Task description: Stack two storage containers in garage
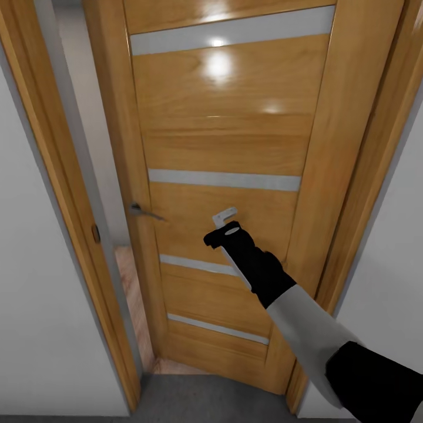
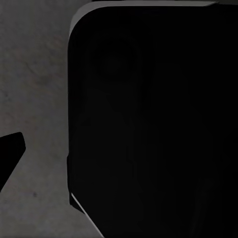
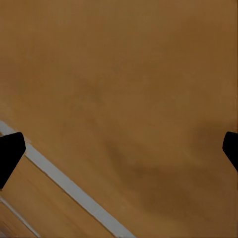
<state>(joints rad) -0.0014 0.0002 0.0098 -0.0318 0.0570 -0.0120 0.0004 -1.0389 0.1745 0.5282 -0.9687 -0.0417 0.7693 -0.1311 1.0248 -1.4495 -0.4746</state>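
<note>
- Orange-wood door (image 1: 235, 147) stands right in front of the robot, glossy, with four pale slits across it and a grey lever handle (image 1: 145, 212) at its left edge.
- Door is ajar: a narrow gap runs down its handle side, between it and the frame (image 1: 64, 194), and a strip of light wood-plank floor (image 1: 136, 305) shows through it.
- Grey concrete floor (image 1: 200, 399) lies at the foot of the door; white walls (image 1: 35, 305) close in on both sides, so little open room is left.
- Right gripper (image 1: 225, 218) is held up to the door panel, touching it or nearly so, between the second and third slits, to the right of the handle.
- In the right wrist view its black fingertips (image 3: 10, 153) sit far apart at the picture's edges, spread wide with nothing between them, door wood and one pale slit behind.
- Left wrist view shows one dark fingertip (image 2: 10, 153) over mottled grey floor beside a large black robot part (image 2: 153, 124); whether the left gripper is spread or closed I cannot tell.
</note>
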